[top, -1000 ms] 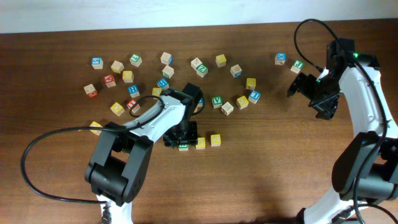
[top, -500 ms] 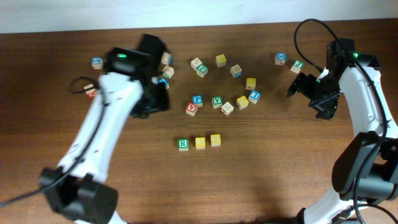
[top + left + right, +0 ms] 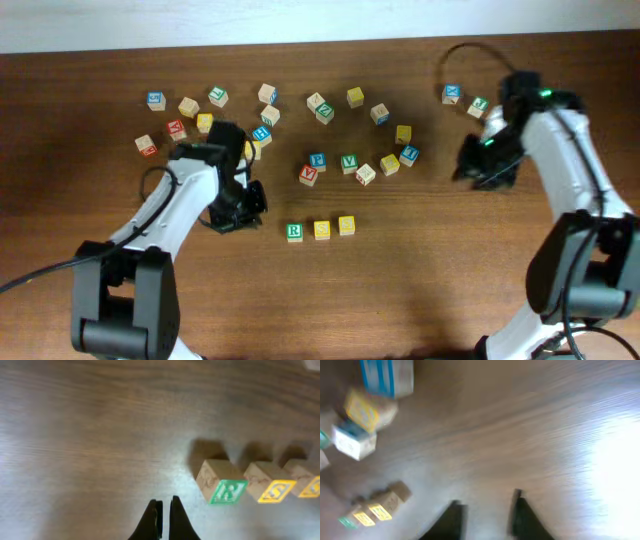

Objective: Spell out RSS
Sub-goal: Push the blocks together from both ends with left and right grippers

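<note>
Three cubes stand in a row near the table's middle front: the green-faced R cube [image 3: 293,232], a yellow-faced S cube [image 3: 321,230] and a second S cube [image 3: 346,225]. The left wrist view shows the same row at its right: R cube [image 3: 222,486], S cube [image 3: 270,488], second S cube [image 3: 307,481]. My left gripper [image 3: 250,205] sits just left of the row, shut and empty [image 3: 164,510], over bare wood. My right gripper [image 3: 463,170] hovers at the right and is closing [image 3: 487,510] with nothing between its fingers. That blurred view has the row [image 3: 370,510] far at lower left.
Other letter cubes lie scattered behind the row: a green V cube [image 3: 349,161], a red cube [image 3: 308,175], a blue cube [image 3: 317,160], a cluster at back left [image 3: 190,107], and two cubes [image 3: 452,94] near the right arm.
My left arm left the row, swung to the back left, then came down just left of the row and shut. The right arm moved left toward the middle, its jaws narrower.
</note>
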`<act>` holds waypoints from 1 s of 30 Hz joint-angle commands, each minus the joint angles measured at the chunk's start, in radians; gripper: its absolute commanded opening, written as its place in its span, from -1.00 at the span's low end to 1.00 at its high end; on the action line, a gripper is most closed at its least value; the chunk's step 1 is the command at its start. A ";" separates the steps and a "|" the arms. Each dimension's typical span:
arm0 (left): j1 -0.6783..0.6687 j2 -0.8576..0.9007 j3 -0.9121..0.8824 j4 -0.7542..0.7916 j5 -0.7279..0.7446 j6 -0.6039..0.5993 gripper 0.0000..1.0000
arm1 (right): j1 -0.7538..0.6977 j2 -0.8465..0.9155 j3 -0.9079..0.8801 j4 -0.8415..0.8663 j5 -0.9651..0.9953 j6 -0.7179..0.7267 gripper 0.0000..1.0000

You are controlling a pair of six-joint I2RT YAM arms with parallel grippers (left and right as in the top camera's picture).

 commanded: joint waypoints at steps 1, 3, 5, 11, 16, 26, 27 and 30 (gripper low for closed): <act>-0.008 -0.005 -0.114 0.101 0.049 -0.008 -1.00 | 0.136 -0.006 -0.121 0.074 0.001 -0.042 -0.88; -0.019 -0.005 -0.160 0.141 0.049 -0.025 -1.00 | 0.228 -0.006 -0.193 0.145 0.001 0.009 -0.92; -0.040 -0.004 -0.173 0.166 0.049 -0.025 -1.00 | 0.296 -0.006 -0.241 0.211 0.001 0.046 -0.92; -0.068 -0.004 -0.173 0.218 0.046 -0.074 -1.00 | 0.454 0.003 -0.292 0.336 -0.014 0.157 -0.92; -0.086 -0.003 -0.173 0.254 0.048 -0.092 -1.00 | 0.520 0.017 -0.292 0.391 -0.044 0.209 -0.92; -0.092 0.058 -0.173 0.263 0.068 -0.104 -1.00 | 0.575 0.058 -0.292 0.424 -0.051 0.209 -0.92; -0.093 0.064 -0.173 0.268 0.068 -0.104 -1.00 | 0.578 0.058 -0.292 0.424 -0.051 0.209 -0.92; -0.093 0.065 -0.173 0.270 0.073 -0.103 -1.00 | 0.578 0.058 -0.292 0.426 -0.051 0.209 -0.92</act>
